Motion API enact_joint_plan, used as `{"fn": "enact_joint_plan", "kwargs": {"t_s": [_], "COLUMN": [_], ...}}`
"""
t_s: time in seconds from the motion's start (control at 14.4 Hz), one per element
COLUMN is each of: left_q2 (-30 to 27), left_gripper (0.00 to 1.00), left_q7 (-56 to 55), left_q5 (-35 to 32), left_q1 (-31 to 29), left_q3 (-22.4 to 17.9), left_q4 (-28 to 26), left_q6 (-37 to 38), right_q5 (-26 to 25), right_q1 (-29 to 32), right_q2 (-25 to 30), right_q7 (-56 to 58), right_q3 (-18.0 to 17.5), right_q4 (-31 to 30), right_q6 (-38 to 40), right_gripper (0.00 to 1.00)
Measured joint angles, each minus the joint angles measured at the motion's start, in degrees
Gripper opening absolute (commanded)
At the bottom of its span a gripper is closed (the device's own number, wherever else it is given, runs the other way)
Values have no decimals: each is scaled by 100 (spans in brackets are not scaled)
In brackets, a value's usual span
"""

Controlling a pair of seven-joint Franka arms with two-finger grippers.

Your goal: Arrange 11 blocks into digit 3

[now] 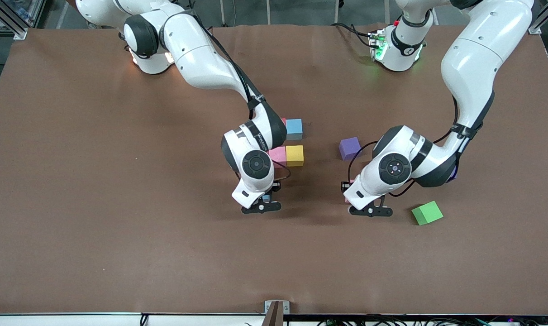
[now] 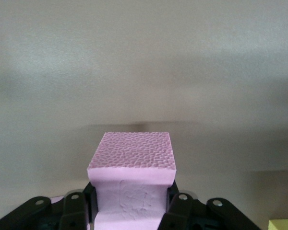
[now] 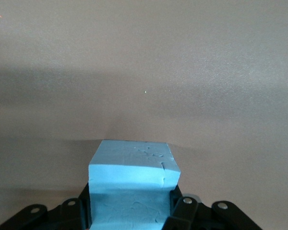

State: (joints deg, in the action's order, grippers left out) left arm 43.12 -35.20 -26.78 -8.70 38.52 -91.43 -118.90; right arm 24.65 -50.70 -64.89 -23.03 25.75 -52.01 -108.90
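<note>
My left gripper (image 2: 132, 203) is shut on a pink block (image 2: 134, 155), its two black fingers pressing the block's sides. In the front view the left gripper (image 1: 371, 211) hangs low over the table beside the green cube (image 1: 427, 213). My right gripper (image 3: 132, 206) is shut on a light blue block (image 3: 133, 165). It (image 1: 261, 207) is low over the table near the pink block (image 1: 277, 155) and yellow block (image 1: 294, 155), which touch side by side. Another light blue block (image 1: 294, 129) lies just farther from the front camera than the yellow one. A purple block (image 1: 350, 148) lies alone between the arms.
A sliver of a red block (image 1: 283, 121) shows beside the light blue one, mostly hidden by the right arm. The brown table (image 1: 97, 203) stretches wide toward the right arm's end and toward the front camera.
</note>
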Motion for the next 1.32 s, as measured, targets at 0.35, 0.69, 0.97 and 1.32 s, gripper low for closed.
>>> {"fn": "enact_joint_plan", "kwargs": {"t_s": [0.35, 0.69, 0.97, 1.32], "left_q2": [0, 0, 0, -1], "left_gripper": [36, 36, 36, 36], "left_q7": [-600, -860, -864, -1184], "left_q5": [163, 167, 170, 172], "left_q1": [34, 63, 63, 64], "left_q3": [9, 12, 12, 19], "left_q4": [248, 290, 310, 360], "left_q6": [271, 408, 439, 442], "right_q5": [0, 0, 0, 0], "right_q1": [-19, -29, -29, -29], "right_q2": [0, 0, 0, 0], "right_q7": [-7, -63, -106, -110], "right_q3": [-4, -13, -15, -15], "right_q4": [0, 0, 0, 0], "right_q6": [-3, -9, -11, -12], "right_gripper": [0, 0, 0, 5]}}
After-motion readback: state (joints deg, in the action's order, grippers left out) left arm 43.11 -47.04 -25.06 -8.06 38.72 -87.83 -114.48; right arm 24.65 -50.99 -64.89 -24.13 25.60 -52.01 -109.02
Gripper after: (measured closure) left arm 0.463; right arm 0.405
